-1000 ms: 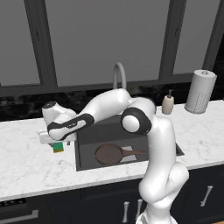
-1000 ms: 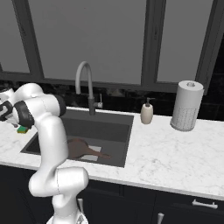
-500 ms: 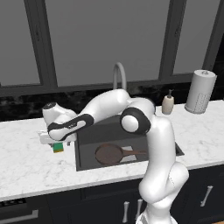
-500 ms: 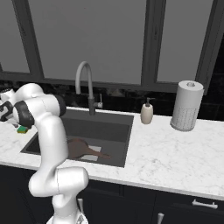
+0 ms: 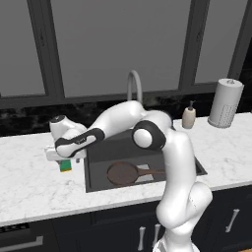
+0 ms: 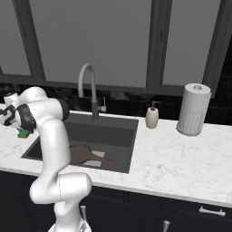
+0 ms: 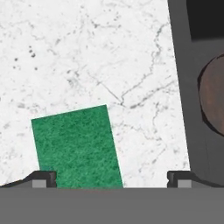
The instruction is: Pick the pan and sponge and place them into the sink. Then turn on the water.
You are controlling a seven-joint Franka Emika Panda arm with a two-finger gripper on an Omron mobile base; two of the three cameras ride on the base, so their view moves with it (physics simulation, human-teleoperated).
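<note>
Left base view: round dark reddish-brown frying pan point(image 5: 123, 173) already lies in the dark grey recessed sink point(image 5: 96, 183); gripper point(image 5: 63, 158) hovers over the small green square sponge point(image 5: 65, 166) on the white marble desk point(image 5: 29, 184), left of the sink.

Right base view: sponge point(image 6: 24, 133) at far left; grey gooseneck faucet point(image 6: 89, 88) dry.

Hand view: gripper point(image 7: 111, 178) spread wide, sponge point(image 7: 76, 146) off-centre under one fingertip. Sponge pick in hand; next, centre, descend, pinch. No readable writing.

No writing, label, brand, number or sign can be read anywhere on what stands here.
</note>
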